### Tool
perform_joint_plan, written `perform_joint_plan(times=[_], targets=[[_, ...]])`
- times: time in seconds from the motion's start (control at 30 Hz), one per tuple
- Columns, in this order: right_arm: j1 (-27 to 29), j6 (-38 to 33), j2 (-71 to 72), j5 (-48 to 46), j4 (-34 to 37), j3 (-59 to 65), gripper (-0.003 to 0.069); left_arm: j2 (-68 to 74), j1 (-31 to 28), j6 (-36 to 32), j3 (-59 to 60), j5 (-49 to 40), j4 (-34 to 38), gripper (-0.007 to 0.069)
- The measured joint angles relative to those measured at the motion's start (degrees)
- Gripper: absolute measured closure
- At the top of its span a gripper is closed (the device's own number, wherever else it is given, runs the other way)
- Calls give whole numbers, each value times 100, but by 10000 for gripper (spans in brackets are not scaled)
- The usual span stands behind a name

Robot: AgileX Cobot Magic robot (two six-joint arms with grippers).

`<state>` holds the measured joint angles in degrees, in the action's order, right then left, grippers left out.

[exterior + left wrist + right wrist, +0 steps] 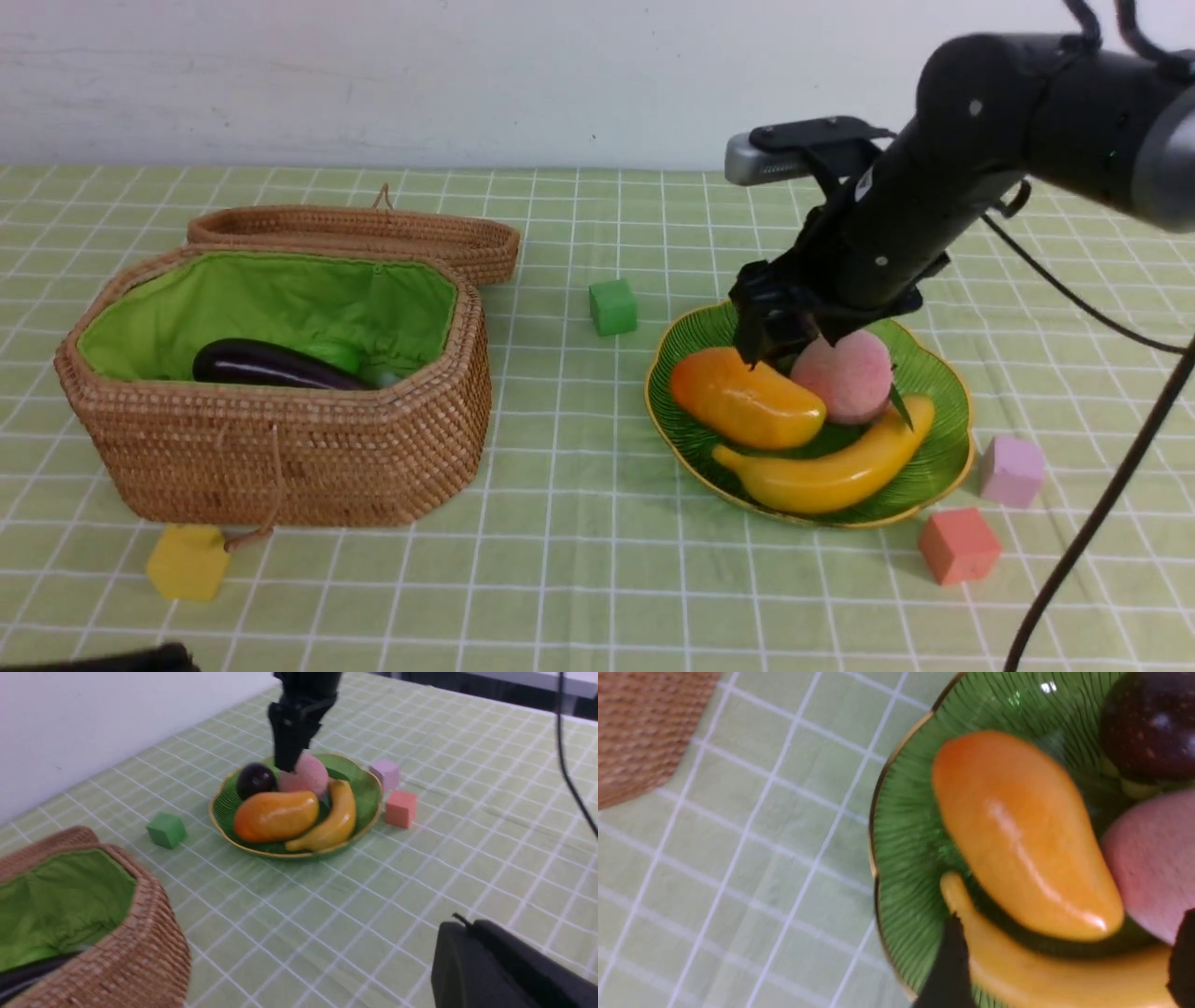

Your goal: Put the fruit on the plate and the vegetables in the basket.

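Observation:
The green plate [943, 439] holds the mango [747, 399], the peach [845, 373] and the banana [831, 471]. The mangosteen [255, 780] lies at the plate's back, hidden behind the arm in the front view. My right gripper [780, 341] hangs open and empty just over the mango and peach; the right wrist view shows its fingertips [952, 961] spread over the banana [1064, 975]. The basket [280, 448] holds the eggplant [271, 366] and a green gourd [336, 353]; the carrot is hidden. My left gripper [467, 926] is shut and empty, held high near the table's front.
The basket lid [364, 233] lies behind the basket. Small cubes sit on the checked cloth: green [612, 307] left of the plate, lilac [1011, 470] and red [958, 546] at its right, yellow [189, 561] in front of the basket.

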<state>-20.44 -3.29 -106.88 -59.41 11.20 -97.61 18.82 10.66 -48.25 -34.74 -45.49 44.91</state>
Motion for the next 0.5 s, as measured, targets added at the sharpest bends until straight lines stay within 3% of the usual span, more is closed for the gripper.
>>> perform_joint_plan(times=[0.1,0.13,0.2,0.33,0.37,0.5], targets=[[0,37,452,-776,0,-133,259,0,0,249,0,792,79,637],[0,37,486,-821,0,-142,270,0,0,276,0,864,91,637],[0,56,916,-1095,-6,-156,425,0,0,474,0,1715,217,637],[0,200,1680,-1142,-25,121,636,-22,0,490,0,2256,219,637],[0,265,1977,-1148,-25,324,667,-78,0,490,0,2247,211,637],[0,388,2909,-1175,-40,1176,677,-440,0,546,0,1999,148,637]])
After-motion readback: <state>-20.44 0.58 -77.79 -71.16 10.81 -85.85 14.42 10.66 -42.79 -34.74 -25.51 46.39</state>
